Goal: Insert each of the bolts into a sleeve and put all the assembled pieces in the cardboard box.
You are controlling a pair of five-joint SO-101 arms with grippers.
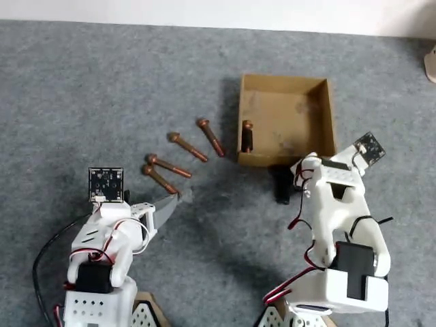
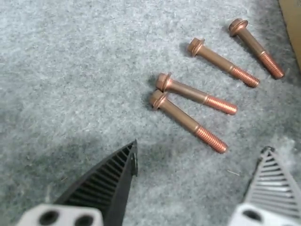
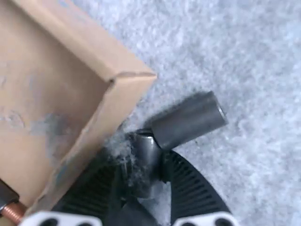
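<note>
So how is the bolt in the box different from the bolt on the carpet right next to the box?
The bolt in the box has a dark sleeve over its shaft; the carpet bolt is bare, threads showing. The boxed one lies inside the cardboard box along its wall; the other lies outside, slanted. Both are copper-coloured with a hex head.
</note>
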